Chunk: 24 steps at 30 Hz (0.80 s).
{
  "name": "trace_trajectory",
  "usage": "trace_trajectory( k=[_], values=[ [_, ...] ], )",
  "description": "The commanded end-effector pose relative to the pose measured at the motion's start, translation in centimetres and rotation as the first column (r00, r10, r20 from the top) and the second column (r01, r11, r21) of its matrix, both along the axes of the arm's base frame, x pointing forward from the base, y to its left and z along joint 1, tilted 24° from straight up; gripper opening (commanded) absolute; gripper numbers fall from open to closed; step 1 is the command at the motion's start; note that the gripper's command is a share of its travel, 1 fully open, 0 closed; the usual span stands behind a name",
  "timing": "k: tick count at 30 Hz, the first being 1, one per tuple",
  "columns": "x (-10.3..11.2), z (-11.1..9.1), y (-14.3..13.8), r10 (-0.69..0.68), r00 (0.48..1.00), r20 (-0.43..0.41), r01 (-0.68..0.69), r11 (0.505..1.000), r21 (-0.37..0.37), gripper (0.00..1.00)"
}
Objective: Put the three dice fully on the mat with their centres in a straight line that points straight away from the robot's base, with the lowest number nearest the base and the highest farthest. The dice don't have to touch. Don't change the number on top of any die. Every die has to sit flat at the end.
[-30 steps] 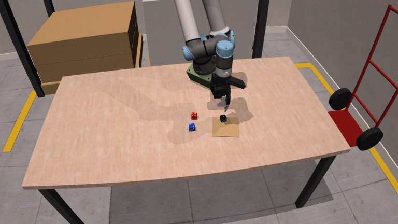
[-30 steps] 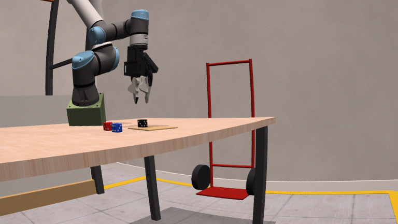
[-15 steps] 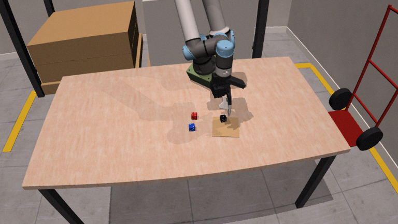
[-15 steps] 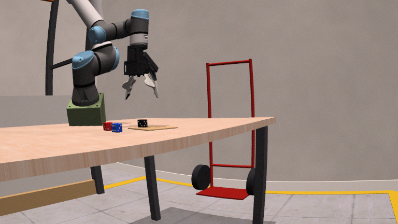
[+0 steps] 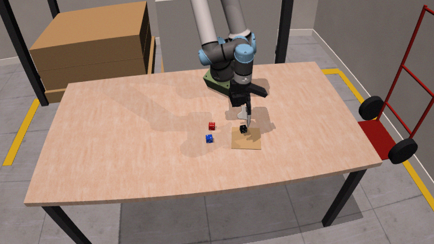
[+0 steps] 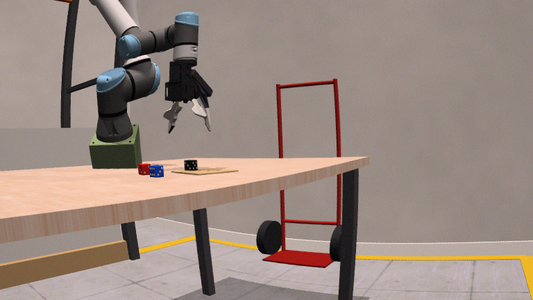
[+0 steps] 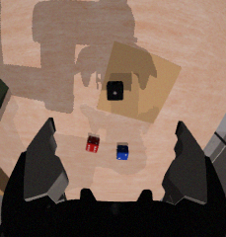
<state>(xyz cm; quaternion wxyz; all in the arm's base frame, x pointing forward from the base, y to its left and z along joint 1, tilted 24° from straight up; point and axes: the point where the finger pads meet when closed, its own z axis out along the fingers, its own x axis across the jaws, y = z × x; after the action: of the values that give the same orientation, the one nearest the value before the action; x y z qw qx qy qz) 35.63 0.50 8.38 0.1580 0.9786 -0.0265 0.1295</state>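
A black die (image 5: 243, 129) (image 6: 191, 164) (image 7: 114, 91) sits flat on the tan mat (image 5: 251, 144) (image 6: 216, 171) (image 7: 159, 81), near the mat's corner closest to the robot's base (image 5: 217, 85) (image 6: 114, 151). A red die (image 5: 211, 126) (image 6: 144, 168) (image 7: 92, 143) and a blue die (image 5: 209, 138) (image 6: 156, 170) (image 7: 122, 151) lie on the bare table left of the mat, close together. My gripper (image 5: 245, 118) (image 6: 189, 128) (image 7: 115, 119) is open and empty. It hangs well above the black die.
A wooden table (image 5: 127, 151) (image 6: 78, 198) carries everything. A cardboard box (image 5: 92, 43) and a grey block (image 5: 220, 24) stand behind the table. A red hand truck (image 5: 399, 100) (image 6: 306, 163) stands off the table's right side.
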Motion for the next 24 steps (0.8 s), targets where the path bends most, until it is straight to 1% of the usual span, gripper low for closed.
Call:
trace_trajectory(
  k=[1,6,7,10,13,16,18,19,20,21,23,24],
  values=[
    [0.2,0.2,-0.5,-0.058,0.998,0.019,0.058,0.998,0.017,1.0],
    [0.7,0.7,-2.2,-0.227,0.972,0.065,0.222,0.972,0.073,1.0],
    [0.7,0.7,-2.3,-0.237,0.969,0.068,0.231,0.97,0.076,1.0],
    [0.9,1.0,-3.2,-0.323,0.942,0.088,0.313,0.943,0.108,1.0],
    [1.1,1.2,-3.8,-0.379,0.92,0.1,0.366,0.922,0.129,1.0],
    [1.2,1.5,-4.7,-0.462,0.879,0.116,0.442,0.882,0.163,1.0],
    [1.2,1.5,-4.7,-0.462,0.879,0.116,0.442,0.882,0.163,1.0],
    [1.3,1.5,-5.0,-0.481,0.868,0.119,0.46,0.871,0.171,1.0],
    [1.3,1.7,-5.6,-0.533,0.837,0.128,0.506,0.841,0.194,1.0],
    [1.4,1.8,-5.9,-0.56,0.818,0.132,0.53,0.823,0.206,1.0],
    [1.4,1.9,-6.2,-0.583,0.801,0.135,0.55,0.806,0.217,1.0],
    [1.5,2.1,-6.7,-0.621,0.772,0.14,0.583,0.778,0.235,1.0]
  ],
)
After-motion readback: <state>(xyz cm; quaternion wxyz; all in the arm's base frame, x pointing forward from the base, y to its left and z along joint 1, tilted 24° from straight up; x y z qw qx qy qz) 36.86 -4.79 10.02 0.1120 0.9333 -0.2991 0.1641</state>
